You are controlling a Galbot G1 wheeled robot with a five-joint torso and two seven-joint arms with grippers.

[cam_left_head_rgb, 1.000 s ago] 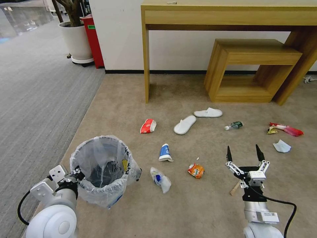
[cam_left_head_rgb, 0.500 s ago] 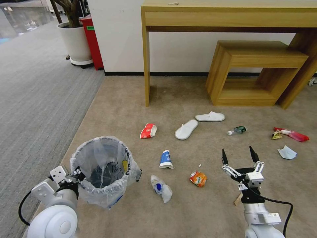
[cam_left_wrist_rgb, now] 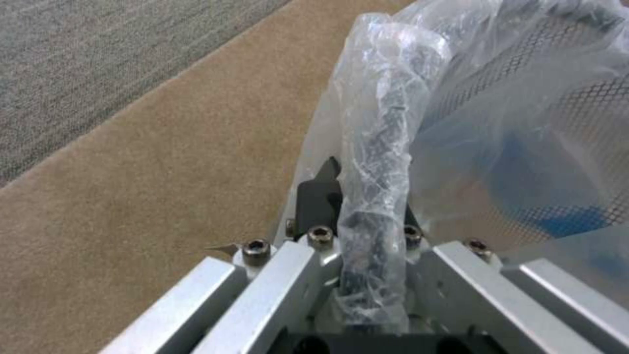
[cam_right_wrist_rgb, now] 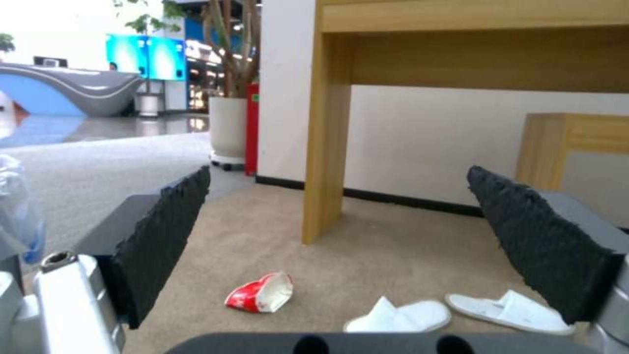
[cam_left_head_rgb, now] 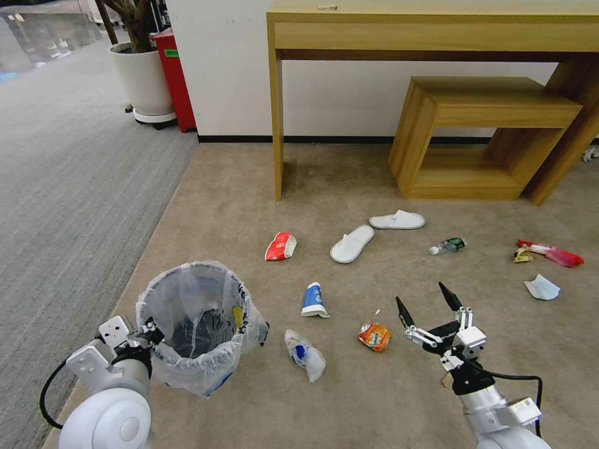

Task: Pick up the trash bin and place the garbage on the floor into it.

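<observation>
Orange can (cam_left_head_rgb: 374, 337): my right tool (cam_left_head_rgb: 425, 305), spread wide, has swung toward it; left tool (cam_left_head_rgb: 148, 329) stays clenched on trash bin (cam_left_head_rgb: 193, 324) rim.

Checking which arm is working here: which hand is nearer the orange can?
Right. The right hand hangs open just beside the orange can; the left hand grips the trash bin rim, farther off.

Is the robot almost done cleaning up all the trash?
Not nearly. Done: the left gripper is clamped on the rim of the trash bin. In hand: the right gripper hovers open and empty beside the orange can. Left on the floor: the red cup, blue cup, plastic bottle, green bottle, wrappers, white paper and two slippers.
</observation>
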